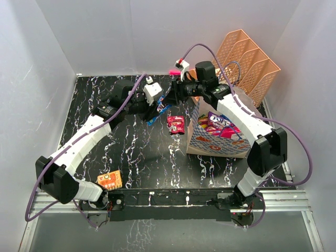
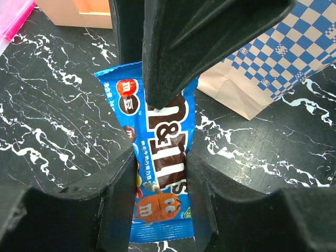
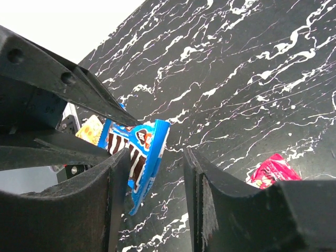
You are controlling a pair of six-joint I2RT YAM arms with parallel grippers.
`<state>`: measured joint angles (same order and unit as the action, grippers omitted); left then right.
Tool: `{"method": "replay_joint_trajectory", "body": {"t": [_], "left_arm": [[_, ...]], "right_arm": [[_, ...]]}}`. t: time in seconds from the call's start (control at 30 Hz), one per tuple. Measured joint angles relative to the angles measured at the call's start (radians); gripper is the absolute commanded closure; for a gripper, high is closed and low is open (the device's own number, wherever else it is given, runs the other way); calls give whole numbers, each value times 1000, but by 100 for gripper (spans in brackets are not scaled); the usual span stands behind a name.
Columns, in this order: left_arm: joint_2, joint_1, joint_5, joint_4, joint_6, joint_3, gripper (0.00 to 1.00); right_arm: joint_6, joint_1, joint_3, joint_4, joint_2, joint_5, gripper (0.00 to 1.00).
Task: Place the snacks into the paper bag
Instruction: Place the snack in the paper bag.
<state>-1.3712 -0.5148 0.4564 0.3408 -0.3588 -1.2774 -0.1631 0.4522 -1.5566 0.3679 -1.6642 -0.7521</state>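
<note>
Closest in, the left gripper (image 2: 160,157) is clamped on a blue M&M's packet (image 2: 167,137), which runs lengthwise between its two fingers and is held above the black marbled table (image 1: 131,149). The right gripper (image 3: 156,156) meets it from the far side. Its jaws are parted to a middling gap, with one finger across the packet's far end, and they are not closed on it. Just beyond, a red packet (image 1: 175,124) lies flat on the table beside the paper bag (image 1: 218,146). The bag stands upright beneath the right arm, with purple and pink packets (image 1: 220,126) showing in its mouth. An orange packet (image 1: 109,180) lies near the left arm's base. A peach mesh organizer (image 1: 249,58) stands behind the bag in the far right corner.
</note>
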Motion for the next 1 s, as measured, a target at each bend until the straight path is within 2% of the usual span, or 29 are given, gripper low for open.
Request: {"method": "replay_joint_trajectory", "body": {"t": [0.17,0.4,0.53,0.8,1.0], "left_arm": [[0,0,0,1,0,0,62],[0,0,-2,4,-1,0,61],[0,0,-6,4,-5,0,57],[21,0,-13,18,-28,0,27],[71,4,-40,49,-58,2,19]], "right_arm": [[-19,0,15,-7,-25,-16,66],[-41,0,16,-26,-31,-34,91],[-45,0,16,-29,-31,-32,92],[5,-3,16,-21,-19,2,92],[36,-55,16,-1,74,12,92]]}}
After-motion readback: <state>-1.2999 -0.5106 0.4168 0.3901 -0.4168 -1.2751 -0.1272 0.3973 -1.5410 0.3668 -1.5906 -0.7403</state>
